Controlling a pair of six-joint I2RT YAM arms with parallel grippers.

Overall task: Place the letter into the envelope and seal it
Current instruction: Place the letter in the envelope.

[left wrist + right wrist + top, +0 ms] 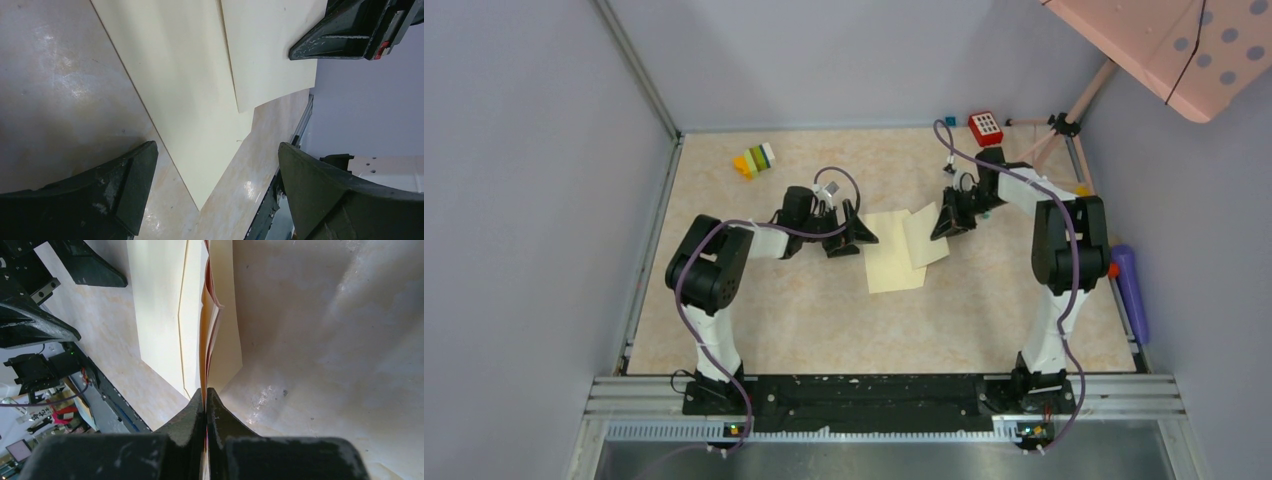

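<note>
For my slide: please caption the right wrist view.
Right gripper pinches the folded letter by its edge; the cream envelope lies flat on the table.

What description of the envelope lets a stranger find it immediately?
Look at the middle of the beige table. The envelope is the larger cream sheet lying flat there. The smaller folded letter overlapping its right side is pinched by the right tool.
</note>
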